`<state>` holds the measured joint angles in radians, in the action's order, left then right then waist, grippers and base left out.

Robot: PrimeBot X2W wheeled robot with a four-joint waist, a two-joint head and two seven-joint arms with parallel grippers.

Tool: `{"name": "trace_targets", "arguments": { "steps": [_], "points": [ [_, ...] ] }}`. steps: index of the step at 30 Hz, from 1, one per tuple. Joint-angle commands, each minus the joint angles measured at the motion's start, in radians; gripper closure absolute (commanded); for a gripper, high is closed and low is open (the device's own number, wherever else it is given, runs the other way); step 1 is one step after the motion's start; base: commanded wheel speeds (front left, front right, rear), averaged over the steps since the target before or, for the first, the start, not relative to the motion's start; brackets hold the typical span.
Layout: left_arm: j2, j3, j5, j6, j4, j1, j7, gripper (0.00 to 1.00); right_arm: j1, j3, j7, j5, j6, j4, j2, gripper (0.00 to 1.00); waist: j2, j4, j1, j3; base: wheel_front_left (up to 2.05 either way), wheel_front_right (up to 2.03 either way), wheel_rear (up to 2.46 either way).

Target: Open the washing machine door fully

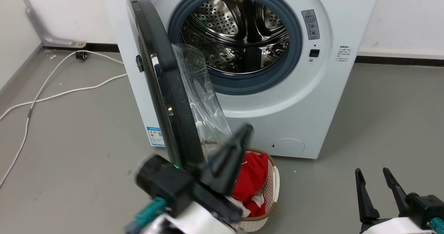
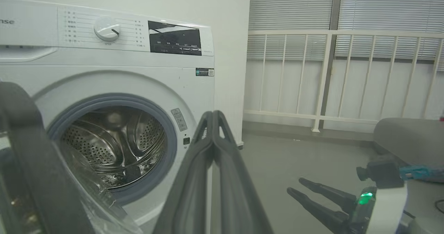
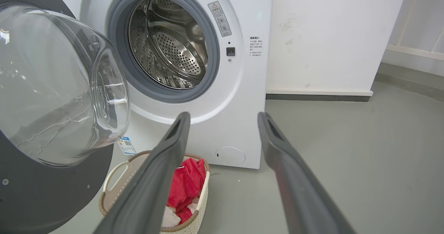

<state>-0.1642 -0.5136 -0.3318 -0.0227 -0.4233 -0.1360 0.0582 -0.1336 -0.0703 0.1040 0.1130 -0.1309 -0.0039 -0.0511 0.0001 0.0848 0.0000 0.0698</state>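
Note:
The white washing machine [image 1: 295, 98] stands against the wall, its steel drum [image 1: 236, 33] exposed. The washing machine door [image 1: 163, 88] stands swung out on its left hinge, roughly edge-on to the head view, with the clear glass bowl [image 1: 201, 98] bulging to the right. My left gripper [image 1: 247, 128] is blurred, shut on nothing, and sits just right of the bowl's lower edge; I cannot tell whether it touches. In the left wrist view the left gripper [image 2: 213, 116] has its fingers pressed together beside the door [image 2: 24, 150]. My right gripper [image 1: 376, 178] is open at the lower right, apart from the door [image 3: 59, 88].
A white laundry basket [image 1: 274, 189] with red clothes sits on the floor under the door, right beside my left arm. A white cable [image 1: 52, 95] trails over the grey floor at left. A white railing [image 2: 326, 81] runs along the room's right side.

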Motion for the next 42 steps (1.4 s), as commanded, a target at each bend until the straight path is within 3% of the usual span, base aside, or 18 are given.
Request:
{"name": "trace_targets", "arguments": {
  "steps": [1,11,22,31,42],
  "points": [
    [0.008,-0.031,-0.012,-0.004,0.027,0.036,0.016,1.00,-0.002,-0.002,0.003,0.001,0.000,0.003,0.001,0.00,-0.0001,0.002,0.0000,-0.001,0.00,0.00,0.00],
    [-0.003,-0.138,0.019,0.009,0.225,0.142,0.039,1.00,0.013,-0.006,0.010,0.007,0.000,0.017,0.001,0.00,-0.0001,0.004,0.0000,-0.009,0.00,0.00,0.00],
    [-0.011,-0.066,0.034,0.092,0.399,0.157,-0.045,1.00,0.017,-0.009,0.015,0.020,0.000,0.038,0.002,0.00,-0.0001,0.016,0.0000,-0.015,0.00,0.00,0.00],
    [-0.015,-0.038,0.038,0.118,0.445,0.129,-0.078,1.00,0.023,-0.020,0.020,0.027,0.000,0.048,0.002,0.00,-0.0001,0.052,0.0000,-0.027,0.00,0.00,0.00],
    [-0.015,-0.018,0.035,0.152,0.422,0.127,-0.099,1.00,0.038,-0.048,0.019,0.005,0.000,0.041,0.002,0.00,-0.0001,0.166,0.0000,-0.049,0.00,0.00,0.00]
  ]
}}
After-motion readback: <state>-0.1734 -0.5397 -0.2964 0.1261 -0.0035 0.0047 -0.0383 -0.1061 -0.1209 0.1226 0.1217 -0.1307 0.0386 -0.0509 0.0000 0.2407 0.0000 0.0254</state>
